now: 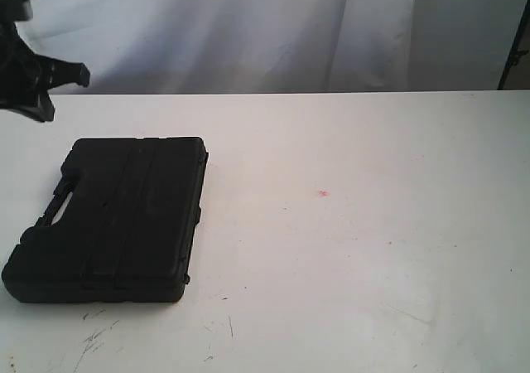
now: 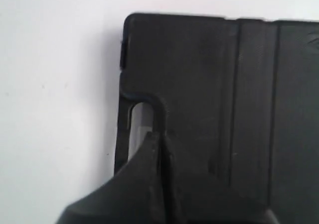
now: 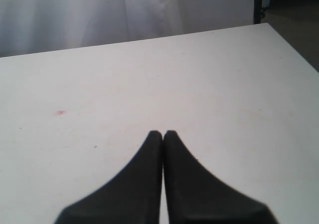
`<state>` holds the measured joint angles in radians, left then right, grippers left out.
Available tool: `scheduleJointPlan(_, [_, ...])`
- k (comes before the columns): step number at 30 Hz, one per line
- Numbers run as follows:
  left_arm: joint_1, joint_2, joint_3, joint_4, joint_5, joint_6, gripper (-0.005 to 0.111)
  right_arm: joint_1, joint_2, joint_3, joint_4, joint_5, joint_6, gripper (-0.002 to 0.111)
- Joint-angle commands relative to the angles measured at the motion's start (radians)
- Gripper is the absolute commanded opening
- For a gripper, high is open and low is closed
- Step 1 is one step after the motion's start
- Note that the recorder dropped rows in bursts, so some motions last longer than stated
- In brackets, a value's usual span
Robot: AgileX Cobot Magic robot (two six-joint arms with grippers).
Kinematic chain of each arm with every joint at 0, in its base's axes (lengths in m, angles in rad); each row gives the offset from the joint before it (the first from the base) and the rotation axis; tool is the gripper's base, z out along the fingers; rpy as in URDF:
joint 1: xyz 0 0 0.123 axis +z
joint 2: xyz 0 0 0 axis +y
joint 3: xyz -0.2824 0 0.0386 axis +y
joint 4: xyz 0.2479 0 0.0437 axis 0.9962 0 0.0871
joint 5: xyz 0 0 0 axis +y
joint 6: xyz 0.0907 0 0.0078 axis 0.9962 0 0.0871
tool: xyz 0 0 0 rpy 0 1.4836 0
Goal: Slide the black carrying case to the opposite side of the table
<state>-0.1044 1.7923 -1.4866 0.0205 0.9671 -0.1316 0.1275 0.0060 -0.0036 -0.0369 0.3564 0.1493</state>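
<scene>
One white table (image 1: 373,249) fills the scene. Toward the exterior view's left lies the black case (image 1: 116,220), flat and closed. The left gripper (image 2: 158,134), jaws together, hangs over the case's handle slot (image 2: 138,122). The right gripper (image 3: 163,133), jaws likewise together, hangs above bare tabletop well short of a pink spot (image 3: 60,113).

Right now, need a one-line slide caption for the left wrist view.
Closed left gripper framed against the handle slot of the black carrying case, which lies flat on the white table.
</scene>
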Motion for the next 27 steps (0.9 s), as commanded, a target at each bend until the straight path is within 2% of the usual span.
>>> scheduleJointPlan(1, [-0.053,-0.149,0.077,-0.035,-0.110,0.013,0.000,-0.008,-0.006,0.004,0.001,-0.005,-0.004,0.000])
scheduleJointPlan(5, [-0.080,-0.279,0.213,-0.040,-0.234,0.005,0.000,-0.008,-0.006,0.004,0.001,-0.005,-0.004,0.000])
scheduleJointPlan(13, [-0.082,-0.541,0.527,-0.148,-0.442,0.006,0.000,-0.008,-0.006,0.004,0.001,-0.005,-0.004,0.000])
scheduleJointPlan(18, [-0.082,-0.670,0.666,-0.208,-0.470,0.006,0.000,-0.008,-0.006,0.004,0.001,-0.005,-0.004,0.000])
scheduleJointPlan(23, [-0.082,-0.891,0.819,-0.274,-0.473,0.010,0.000,-0.008,-0.006,0.004,0.001,-0.005,-0.004,0.000])
scheduleJointPlan(27, [-0.082,-1.037,0.869,-0.303,-0.463,0.010,0.000,-0.008,-0.006,0.004,0.001,-0.005,-0.004,0.000])
